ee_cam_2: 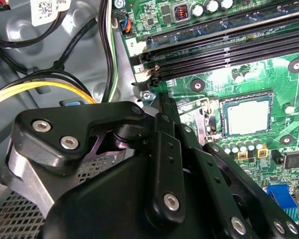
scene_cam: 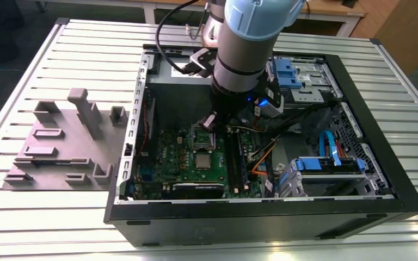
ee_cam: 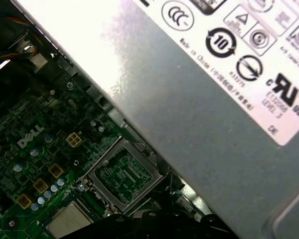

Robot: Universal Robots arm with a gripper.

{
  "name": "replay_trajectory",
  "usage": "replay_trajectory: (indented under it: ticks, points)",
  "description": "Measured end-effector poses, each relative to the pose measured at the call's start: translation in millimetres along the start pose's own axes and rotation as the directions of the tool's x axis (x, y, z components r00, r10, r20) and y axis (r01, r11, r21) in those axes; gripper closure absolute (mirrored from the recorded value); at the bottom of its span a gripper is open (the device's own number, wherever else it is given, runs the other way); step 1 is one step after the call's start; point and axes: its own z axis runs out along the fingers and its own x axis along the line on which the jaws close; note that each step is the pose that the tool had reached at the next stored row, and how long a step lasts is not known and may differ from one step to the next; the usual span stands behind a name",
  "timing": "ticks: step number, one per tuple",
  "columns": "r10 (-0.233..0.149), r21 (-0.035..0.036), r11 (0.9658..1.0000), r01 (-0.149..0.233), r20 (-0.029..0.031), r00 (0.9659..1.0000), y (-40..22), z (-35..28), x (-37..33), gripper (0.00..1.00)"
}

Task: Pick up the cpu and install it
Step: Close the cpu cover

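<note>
The cpu [scene_cam: 204, 161] is a small silvery square lying flat in the socket of the green motherboard [scene_cam: 172, 157], inside the open computer case. It also shows in both wrist views, cpu [ee_cam_2: 246, 113] and cpu [ee_cam: 70, 221]. Beside it the socket's metal load plate [ee_cam: 122, 174] stands open. My gripper [scene_cam: 210, 120] hangs inside the case a little beyond the socket, over the board's far edge, clear of the cpu. Its black linkage [ee_cam_2: 164, 149] shows close up in the second wrist view, with nothing seen in it.
The big grey power box with a white label [ee_cam: 204, 99] sits close beside the gripper. Memory slots [ee_cam_2: 229, 47], bundled cables [ee_cam_2: 50, 87] and blue drive bays [scene_cam: 325, 166] crowd the case. A grey parts fixture [scene_cam: 63, 141] stands on the slatted table at the exterior view's left.
</note>
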Motion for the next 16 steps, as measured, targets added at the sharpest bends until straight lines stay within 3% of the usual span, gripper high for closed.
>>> replay_trajectory:
  ticks: [8, 14, 16]
  points:
    - [0.000, -0.0003, 1.0000, 0.000, 0.0009, 1.0000, 0.3, 1.8, 0.4, 0.90]
    - [-0.001, 0.0056, 1.0000, 0.001, 0.0101, 0.9999, 4.6, 2.0, 4.7, 0.90]
    - [-0.001, 0.0038, 1.0000, 0.001, 0.0144, 0.9999, 4.7, 1.3, 4.9, 0.90]
